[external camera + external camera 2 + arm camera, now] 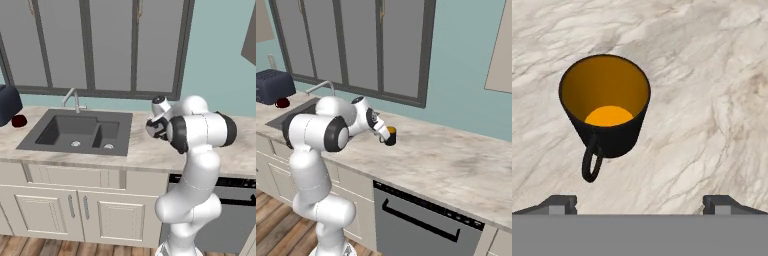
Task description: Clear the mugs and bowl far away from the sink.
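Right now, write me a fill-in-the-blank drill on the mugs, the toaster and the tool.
1. The mug below the tool is black outside and ____ inside.
2. That mug stands upright on the ____, clear of the sink.
3. The red mug sits beside the dark ____, left of the sink.
4. The tool's jaws stand ____, holding nothing.

Missing words: orange; counter; toaster; open
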